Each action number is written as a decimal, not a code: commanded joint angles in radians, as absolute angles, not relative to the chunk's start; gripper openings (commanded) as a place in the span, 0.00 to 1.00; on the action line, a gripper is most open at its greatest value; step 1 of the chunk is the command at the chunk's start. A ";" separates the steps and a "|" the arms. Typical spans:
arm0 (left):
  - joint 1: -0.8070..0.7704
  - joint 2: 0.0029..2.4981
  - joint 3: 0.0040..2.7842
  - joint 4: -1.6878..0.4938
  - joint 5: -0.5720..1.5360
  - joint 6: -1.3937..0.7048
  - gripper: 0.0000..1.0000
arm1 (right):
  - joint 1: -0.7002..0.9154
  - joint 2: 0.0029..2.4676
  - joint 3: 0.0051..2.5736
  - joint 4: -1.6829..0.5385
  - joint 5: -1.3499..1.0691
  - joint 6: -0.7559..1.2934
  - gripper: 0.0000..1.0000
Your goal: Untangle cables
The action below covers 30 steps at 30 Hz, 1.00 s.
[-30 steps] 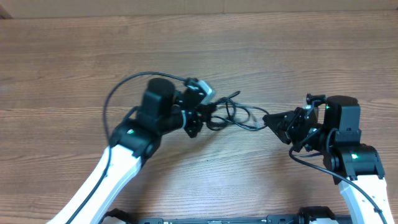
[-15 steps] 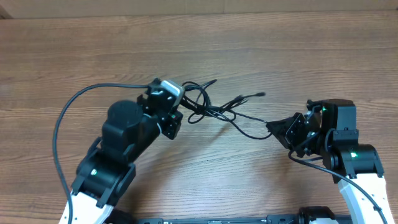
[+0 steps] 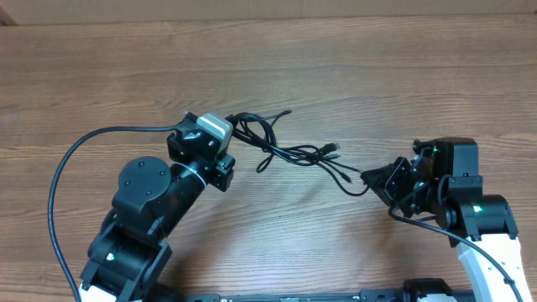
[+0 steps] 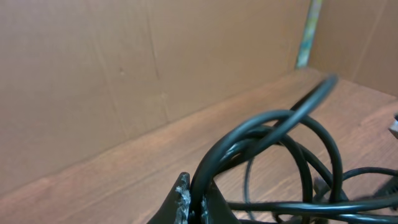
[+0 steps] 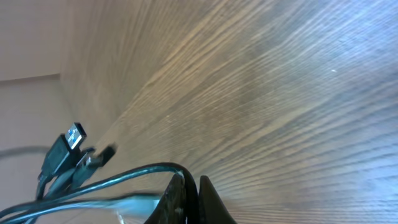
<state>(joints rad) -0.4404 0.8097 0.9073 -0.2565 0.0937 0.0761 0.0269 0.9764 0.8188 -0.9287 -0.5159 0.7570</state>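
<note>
While both arms come up from the near edge of the wooden surface (image 3: 319, 243), the strip between them there is bare grain, with room to draw back. The right fingers (image 3: 367, 177) are clenched on one thin strand of the cables (image 3: 289, 152). In the right wrist view the right fingers (image 5: 188, 186) pinch a smooth black wire, and a flat plug (image 5: 73, 135) with a metal tip sticks out at the left beyond it. A little farther and to the left, the left fingers (image 3: 232, 127) are also clenched, grasping the round loops of the same bundle. The left wrist view shows the left fingers (image 4: 189, 198) closed on a glossy black loop. The cables run stretched between the two in the middle of the surface, with loops at the left end and loose wavy strands with small plug ends toward the right. Compared with one second ago, the left arm has drawn back to the left and up, and the bundle, then compact, is now pulled longer. The right fingers stand almost at the same place. Beyond, a wide band of plain wood runs to the far edge.
</note>
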 commanded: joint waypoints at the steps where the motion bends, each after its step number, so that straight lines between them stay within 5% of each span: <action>1: -0.419 0.767 0.913 -0.213 -0.013 0.062 0.04 | 0.021 0.979 0.833 -0.961 -0.384 0.724 0.04; 8: -0.419 0.756 0.913 -0.220 -0.019 0.052 0.04 | 0.021 0.978 0.833 -0.991 -0.348 0.724 0.05; 16: -0.419 0.756 0.913 -0.265 -0.019 0.052 0.04 | 0.021 0.978 0.833 -0.953 -0.412 0.724 0.71; 19: -0.419 0.756 0.913 -0.286 -0.019 0.052 0.04 | 0.021 0.978 0.833 -0.920 -0.467 0.724 0.87; 30: -0.419 0.756 0.913 -0.317 0.164 0.045 0.04 | 0.021 0.978 0.833 -0.739 -0.800 0.927 1.00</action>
<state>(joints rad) -0.4244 0.7738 0.9035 -0.3290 0.0467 0.0689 0.0257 0.9783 0.8192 -0.7620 -0.6731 0.7803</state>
